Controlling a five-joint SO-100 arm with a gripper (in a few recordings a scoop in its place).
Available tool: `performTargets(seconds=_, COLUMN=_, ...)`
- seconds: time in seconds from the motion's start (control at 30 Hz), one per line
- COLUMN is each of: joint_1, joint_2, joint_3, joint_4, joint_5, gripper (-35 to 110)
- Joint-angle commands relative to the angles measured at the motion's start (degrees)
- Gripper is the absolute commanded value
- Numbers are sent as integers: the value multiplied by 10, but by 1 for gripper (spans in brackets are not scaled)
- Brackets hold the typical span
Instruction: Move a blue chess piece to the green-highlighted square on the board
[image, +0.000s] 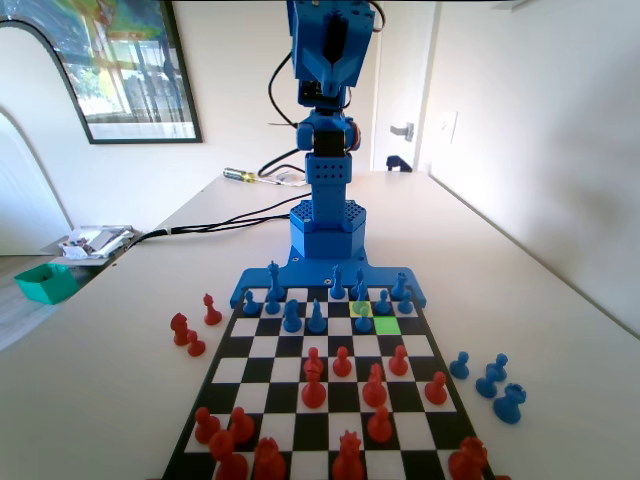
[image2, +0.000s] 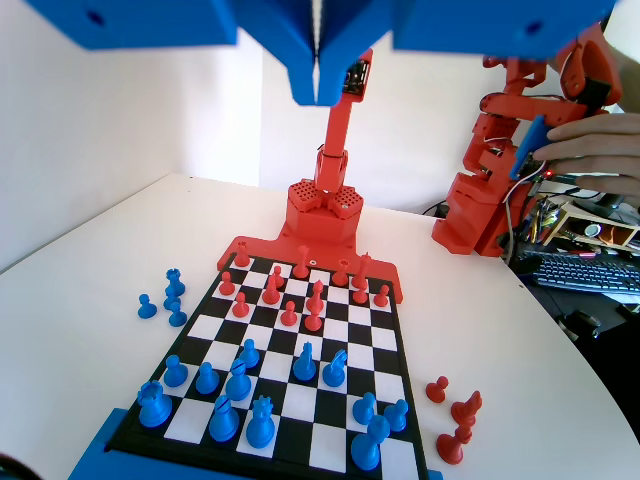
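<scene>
wrist view puts my hand (image2: 318, 85) high above the board (image2: 300, 345), its two jaws hanging from the top edge with their tips pressed together and nothing between them, so i read it as clenched on air. fixed view has the blue arm reared up at the far end, and the hand itself is in sight near the picture's top edge.

the green-highlighted square (image: 387, 325) sits in the third row from the arm's end, right of centre in the fixed view, with no piece on it. just behind it, one row nearer the arm, lies a paler yellow-green square (image: 362, 308). the blue chess piece (image: 363, 321) i take as the pawn stands on the black cell touching the green square's left side in the fixed view, just in front of the pale one. it is upright on its flared base, long axis vertical, round head up. i cannot match that pawn with certainty among the blue pieces in the wrist view.

other blue pieces fill the rows near the arm, and red pawns (image: 342, 363) stand mid-board. four blue pieces (image: 490, 380) rest off the board on the tabletop (image: 560, 330) at right in the fixed view, and three red ones (image: 190, 330) at left.
</scene>
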Motion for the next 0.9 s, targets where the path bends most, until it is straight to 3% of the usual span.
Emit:
performTargets(seconds=0.0, joint_1=11, joint_2=2, joint_3=3, joint_4=-2, joint_5=-7, gripper=1)
performTargets(seconds=0.6, joint_1=12, joint_2=-5, joint_3=-13, joint_4=-12, joint_5=1, gripper=6)
performTargets(seconds=0.87, joint_1=18, joint_2=-171, joint_3=-113, joint_4=-4, joint_5=30, gripper=2)
